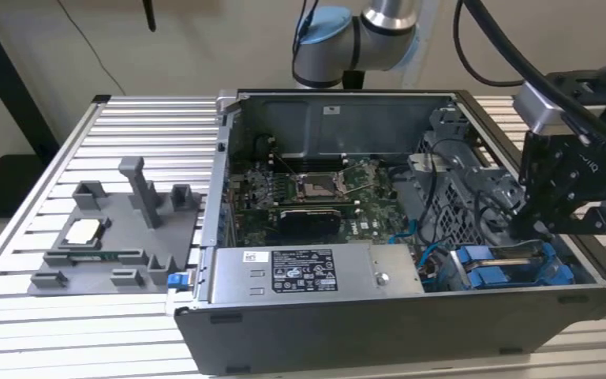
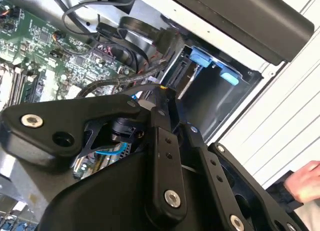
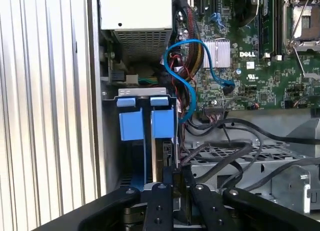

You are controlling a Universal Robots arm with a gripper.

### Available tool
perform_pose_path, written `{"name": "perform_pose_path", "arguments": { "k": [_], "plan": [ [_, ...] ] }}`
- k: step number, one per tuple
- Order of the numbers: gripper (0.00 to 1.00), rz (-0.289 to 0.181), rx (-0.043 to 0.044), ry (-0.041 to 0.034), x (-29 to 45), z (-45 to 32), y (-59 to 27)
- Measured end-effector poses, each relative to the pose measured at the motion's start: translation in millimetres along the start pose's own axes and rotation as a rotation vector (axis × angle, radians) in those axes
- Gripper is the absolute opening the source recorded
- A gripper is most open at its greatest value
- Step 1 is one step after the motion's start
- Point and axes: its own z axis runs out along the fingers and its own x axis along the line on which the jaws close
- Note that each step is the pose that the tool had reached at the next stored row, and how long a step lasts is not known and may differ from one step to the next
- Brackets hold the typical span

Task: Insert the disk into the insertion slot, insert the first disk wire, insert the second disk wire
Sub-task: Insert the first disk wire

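One hand (image 2: 306, 181) in second wrist view, insertion slot (image 2: 212, 98) (image 3: 132, 123) in both wrist views

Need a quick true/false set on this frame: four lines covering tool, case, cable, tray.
1. The tool is at the insertion slot. True.
2. The computer case is closed. False: it is open, with the motherboard exposed.
3. A blue cable loops over the motherboard near the slot. True.
4. The grey fixture tray sits inside the case. False: it lies on the table, at the exterior view's left of the case.
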Motion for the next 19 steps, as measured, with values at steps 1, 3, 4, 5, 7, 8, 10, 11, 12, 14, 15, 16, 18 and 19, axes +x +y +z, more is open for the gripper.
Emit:
{"name": "perform_pose_path", "arguments": {
  "k": [1,3,4,5,7,8,10,11,12,14,15,16,18,19],
  "plan": [
    [0.19,0.000,0.0000,0.0001,1.7,0.1,-0.1],
    [0.19,0.000,0.0001,0.0001,5.1,0.6,-0.3],
    [0.19,0.000,0.0000,0.0002,6.4,0.9,-0.3],
    [0.19,0.000,0.0000,0.0000,7.5,1.2,-0.4],
    [0.19,0.000,0.0000,-0.0001,8.6,1.8,-0.4],
    [0.19,0.000,0.0000,0.0000,8.6,1.8,-0.4],
    [0.19,0.000,0.0000,0.0002,8.6,1.8,-0.4],
    [0.19,0.000,0.0000,0.0001,8.6,2.0,-0.4],
    [0.19,0.000,0.0000,0.0001,8.6,2.1,-0.5],
    [0.19,0.000,0.0000,0.0000,8.6,2.1,-0.4],
    [0.19,0.000,0.0000,0.0001,8.6,2.1,-0.4],
    [0.19,0.000,0.0000,0.0000,8.6,2.1,-0.4],
    [0.19,0.000,0.0000,0.0001,8.7,2.2,-0.4],
    [0.19,0.000,0.0000,0.0000,8.7,2.3,-0.4]
  ]
}}
